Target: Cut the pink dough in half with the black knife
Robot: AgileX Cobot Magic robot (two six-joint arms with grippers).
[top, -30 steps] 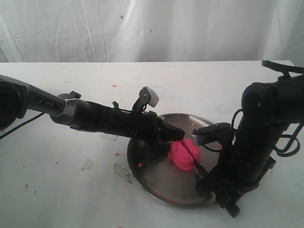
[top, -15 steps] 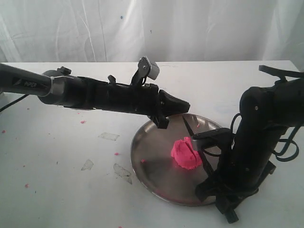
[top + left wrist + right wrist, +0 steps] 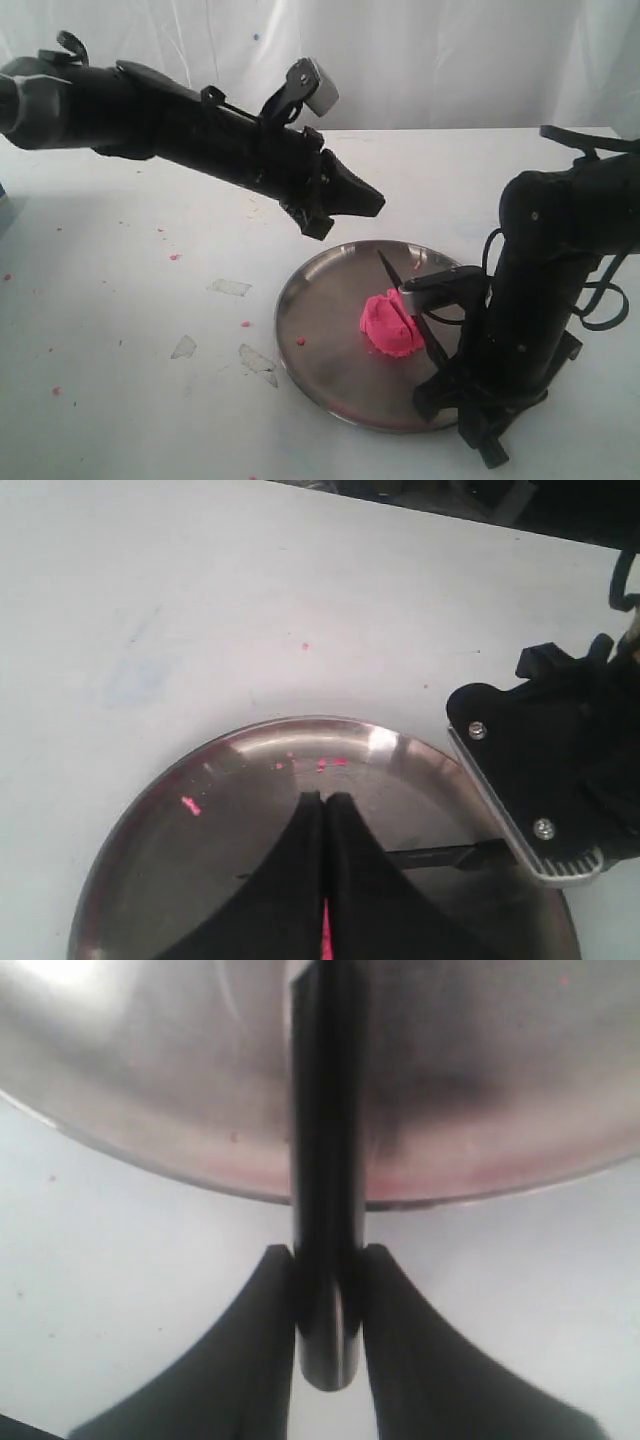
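Pink dough (image 3: 390, 326), a soft lumpy mound, on shiny round plate (image 3: 312, 335).

Exterior view: raised, angled down across white surface (image 3: 120, 330) toward backdrop (image 3: 450, 60), mid-distance, whole scene in frame. Left wrist view: above plate (image 3: 180, 830), looking down past left tool (image 3: 322, 800). Right wrist view: very close, along black knife (image 3: 325, 1160) toward plate rim. All three share plate.
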